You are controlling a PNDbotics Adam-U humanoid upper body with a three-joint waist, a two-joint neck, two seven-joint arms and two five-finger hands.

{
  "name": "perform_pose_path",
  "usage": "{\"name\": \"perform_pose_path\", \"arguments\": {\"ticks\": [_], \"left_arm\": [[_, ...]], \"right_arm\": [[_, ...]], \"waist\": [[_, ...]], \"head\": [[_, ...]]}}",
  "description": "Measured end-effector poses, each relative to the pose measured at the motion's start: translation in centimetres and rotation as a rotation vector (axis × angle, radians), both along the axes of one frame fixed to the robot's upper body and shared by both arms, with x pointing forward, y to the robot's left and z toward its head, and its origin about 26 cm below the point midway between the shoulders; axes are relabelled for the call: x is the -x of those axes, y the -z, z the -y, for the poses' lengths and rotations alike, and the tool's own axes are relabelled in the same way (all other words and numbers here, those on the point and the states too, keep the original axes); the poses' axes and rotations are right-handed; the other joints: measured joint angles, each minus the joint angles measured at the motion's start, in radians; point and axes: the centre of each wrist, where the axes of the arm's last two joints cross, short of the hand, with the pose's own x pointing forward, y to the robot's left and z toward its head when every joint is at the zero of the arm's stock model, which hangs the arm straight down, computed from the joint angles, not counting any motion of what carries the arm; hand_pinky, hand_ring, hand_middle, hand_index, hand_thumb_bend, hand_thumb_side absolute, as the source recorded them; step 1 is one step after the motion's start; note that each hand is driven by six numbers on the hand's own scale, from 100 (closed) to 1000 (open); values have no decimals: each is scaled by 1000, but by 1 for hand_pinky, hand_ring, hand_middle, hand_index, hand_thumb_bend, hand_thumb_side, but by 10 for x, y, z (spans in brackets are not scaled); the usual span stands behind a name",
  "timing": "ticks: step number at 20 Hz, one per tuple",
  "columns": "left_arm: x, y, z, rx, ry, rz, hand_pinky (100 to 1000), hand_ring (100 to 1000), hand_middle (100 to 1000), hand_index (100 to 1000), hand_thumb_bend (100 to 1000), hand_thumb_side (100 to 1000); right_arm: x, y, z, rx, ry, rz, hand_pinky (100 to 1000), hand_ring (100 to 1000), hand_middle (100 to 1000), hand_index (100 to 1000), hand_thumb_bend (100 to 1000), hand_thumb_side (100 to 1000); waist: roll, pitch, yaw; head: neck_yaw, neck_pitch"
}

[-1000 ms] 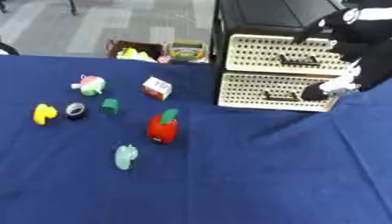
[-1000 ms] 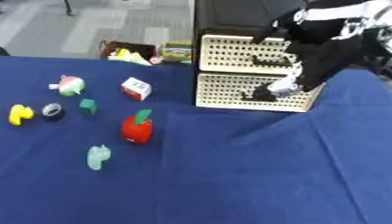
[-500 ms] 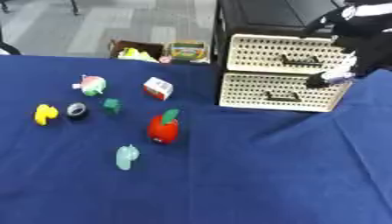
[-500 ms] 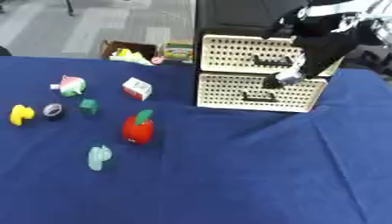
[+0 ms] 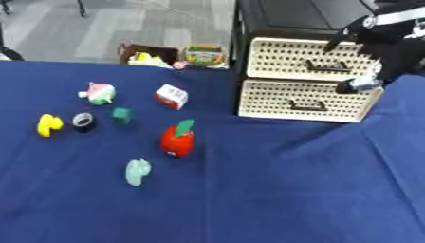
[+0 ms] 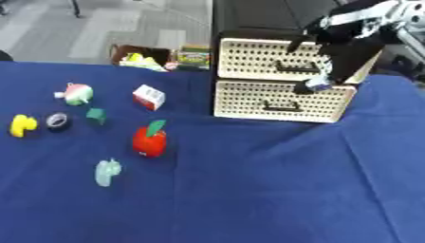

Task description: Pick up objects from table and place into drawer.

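Observation:
A cream perforated drawer unit (image 5: 282,97) with two stacked drawers, both closed, stands at the table's back right. My right hand (image 5: 357,85) hangs in front of its right end, level with the seam between the drawers, its dark arm coming from the upper right. On the blue cloth to the left lie a red apple (image 5: 177,141), a pale green figure (image 5: 137,172), a yellow duck (image 5: 48,124), a black ring (image 5: 83,119), a small green block (image 5: 122,115), a pink-and-green round toy (image 5: 99,93) and a white-and-red box (image 5: 172,96). My left hand does not show.
A black cabinet (image 5: 291,19) rises behind the drawer unit. On the floor beyond the table's far edge stand a brown box (image 5: 148,54) with yellow things and a colourful carton (image 5: 205,54). Blue cloth (image 5: 274,199) covers the table.
My right hand has moved a little to the right in front of the drawers. The toys have not moved.

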Motion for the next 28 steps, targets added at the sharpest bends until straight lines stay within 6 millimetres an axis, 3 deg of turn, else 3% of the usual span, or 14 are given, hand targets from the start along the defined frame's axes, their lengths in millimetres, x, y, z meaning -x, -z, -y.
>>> {"name": "perform_pose_path", "arguments": {"ticks": [2, 5, 8, 12, 18, 28], "left_arm": [[0, 0, 0, 0, 0, 0, 464, 496, 468, 746, 100, 637], [0, 0, 0, 0, -1, 0, 463, 495, 468, 746, 100, 622], [0, 0, 0, -1, -1, 0, 461, 494, 468, 746, 100, 616], [0, 0, 0, -2, -3, 0, 461, 493, 468, 746, 100, 621], [0, 0, 0, -2, -3, 0, 460, 492, 467, 746, 100, 621], [0, 2, 1, 6, -1, 0, 461, 492, 467, 746, 100, 625]], "right_arm": [[-5, 3, 2, 21, 8, -8, 100, 100, 100, 894, 609, 346], [-11, 7, 5, 46, 27, -15, 100, 100, 100, 893, 819, 665], [-16, 4, 11, 65, 62, 1, 100, 100, 100, 891, 862, 666], [-20, 0, 17, 88, 105, 27, 100, 100, 100, 887, 839, 638], [-30, 6, 15, 134, 112, 42, 100, 100, 100, 896, 832, 579], [-44, 20, 12, 195, 83, 36, 100, 100, 100, 899, 815, 562]], "waist": [[0, 1, 1], [0, 2, 1], [0, 3, 1], [1, 3, 2], [1, 8, 5], [1, 16, 12]], "head": [[0, 0], [0, -1], [1, -4], [2, -7], [2, -7], [2, -8]]}}
